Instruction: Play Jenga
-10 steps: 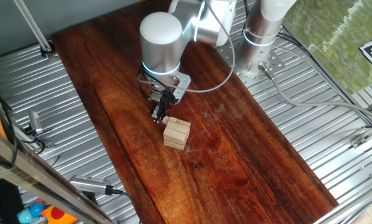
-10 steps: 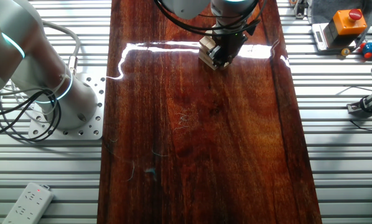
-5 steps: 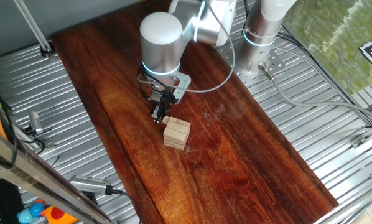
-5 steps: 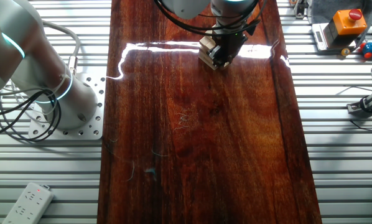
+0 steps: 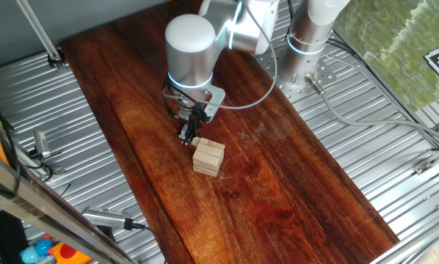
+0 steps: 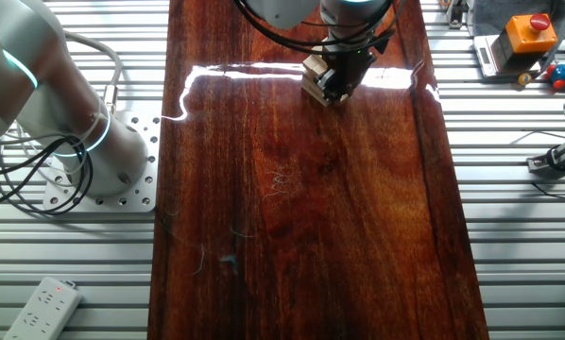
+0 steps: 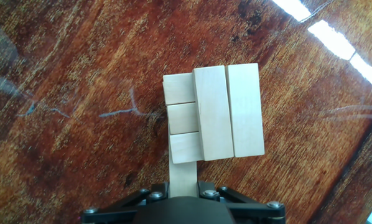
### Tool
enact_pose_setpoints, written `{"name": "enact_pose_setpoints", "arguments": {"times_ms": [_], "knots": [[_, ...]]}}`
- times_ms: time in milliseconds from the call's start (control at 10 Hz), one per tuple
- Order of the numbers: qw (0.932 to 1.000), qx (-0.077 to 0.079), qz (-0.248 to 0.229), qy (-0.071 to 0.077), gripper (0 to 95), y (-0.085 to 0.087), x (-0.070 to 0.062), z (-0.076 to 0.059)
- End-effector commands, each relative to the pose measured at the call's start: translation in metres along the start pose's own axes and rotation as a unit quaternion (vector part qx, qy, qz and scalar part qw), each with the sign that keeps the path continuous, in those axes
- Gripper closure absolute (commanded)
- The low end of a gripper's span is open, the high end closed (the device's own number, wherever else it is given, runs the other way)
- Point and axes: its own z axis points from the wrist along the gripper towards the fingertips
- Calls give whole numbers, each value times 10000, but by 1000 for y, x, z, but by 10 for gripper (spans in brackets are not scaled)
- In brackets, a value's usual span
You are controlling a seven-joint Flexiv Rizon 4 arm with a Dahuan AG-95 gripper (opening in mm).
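dark wooden tabletop, long and glossy, laid over ribbed metal. above it the arm, wrist angled down toward the near-left part of the board. under the wrist the jenga stack — pale blocks, a few layers high, standing on the wood just beside the fingers. in the other fixed view, stack half hidden behind the black gripper, up by the glare streak. smallest of all, in the hand view: one block of a lower layer sticking out of the stack toward the camera, its long axis pointing straight back at the gripper, near end running in under the gripper body. top layer lying parallel to it, two blocks side by side with room for a third. fingertips out of sight below the frame edge, so cannot tell whether apart, together or clamped on that block; contact likely but not shown. probably mid-extraction — next move a straight pull along the block's own length, away from the stack, no sideways drift, or the layers above get dragged along.
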Motion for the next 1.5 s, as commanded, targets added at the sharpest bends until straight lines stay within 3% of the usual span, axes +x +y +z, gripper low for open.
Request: {"name": "enact_pose_setpoints", "arguments": {"times_ms": [100,600,700,1000,1100,1300,1400,1500], "knots": [[10000,4,15,9,950,0,0,0],[10000,16,27,4,950,0,0,0],[10000,28,24,-10,760,0,0,0],[10000,24,36,-11,760,0,0,0],[10000,15,51,1,570,0,0,0],[10000,11,55,0,570,0,0,0],[10000,21,45,-16,380,0,0,0],[10000,18,42,-37,380,0,0,0]]}}
